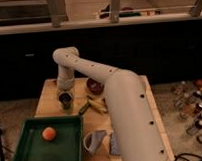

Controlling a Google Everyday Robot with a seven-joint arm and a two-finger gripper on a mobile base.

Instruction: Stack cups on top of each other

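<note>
Green rectangular tray [27, 147] at the wooden table's [47, 94] front-left corner holds an orange round fruit [49, 133]. Dark brown bowl [94, 86] near back edge; white mug [95, 141], apparently tipped, at front edge.

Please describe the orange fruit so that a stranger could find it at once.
Look at the green tray on the wooden table's front left corner. The orange fruit lies alone inside it, round and bright, well in front of the gripper and the dark cup under it.

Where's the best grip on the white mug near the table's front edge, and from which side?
Take the white mug by its rim wall, from above: it seems to lie on its side, the opening facing left. The arm's big link crowds its right side. The gripper is far off, over the grey cup.
</note>
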